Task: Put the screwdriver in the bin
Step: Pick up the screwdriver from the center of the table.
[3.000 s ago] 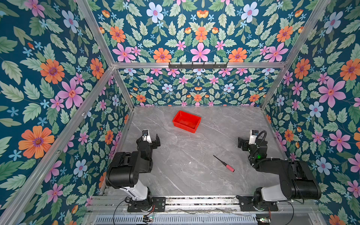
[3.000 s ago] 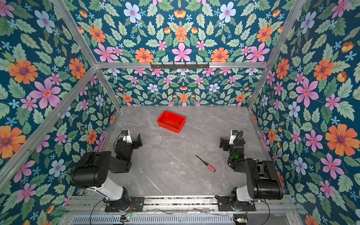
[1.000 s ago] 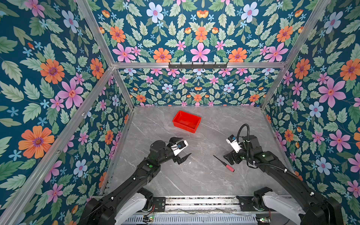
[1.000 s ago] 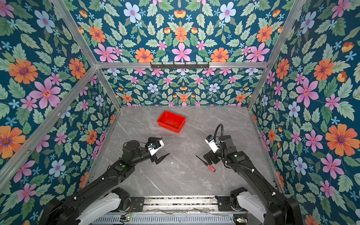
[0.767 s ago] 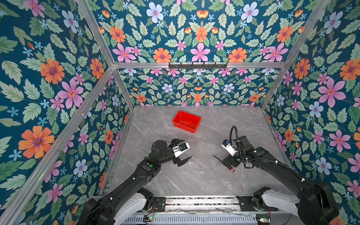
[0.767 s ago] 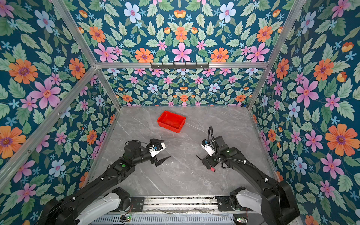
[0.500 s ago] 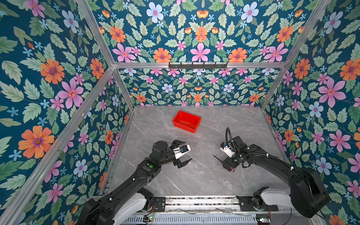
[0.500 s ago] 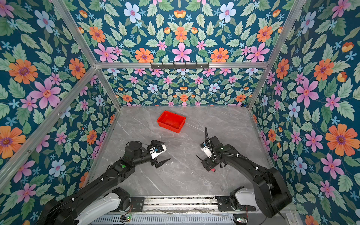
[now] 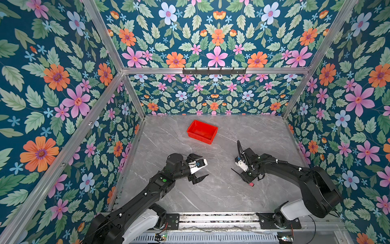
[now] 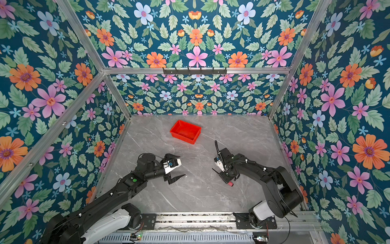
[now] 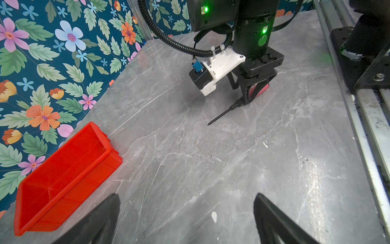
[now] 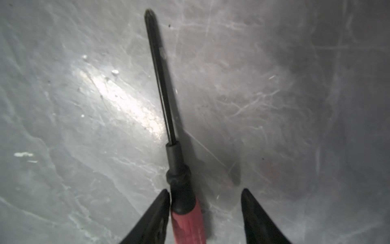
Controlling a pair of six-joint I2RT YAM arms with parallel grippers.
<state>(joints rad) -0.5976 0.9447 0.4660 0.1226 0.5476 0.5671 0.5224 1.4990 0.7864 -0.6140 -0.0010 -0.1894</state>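
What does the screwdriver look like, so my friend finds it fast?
Find the grey marble tabletop between the flowery walls, then the right gripper low over it. Between its black jaws lies the small screwdriver: thin black shaft, short red handle, the only skinny thing, unlike the boxy bright red plastic bin.

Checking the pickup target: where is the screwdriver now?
In a top view the screwdriver lies on the table, right of centre, under the open right end effector, nearer the camera than the red bin.
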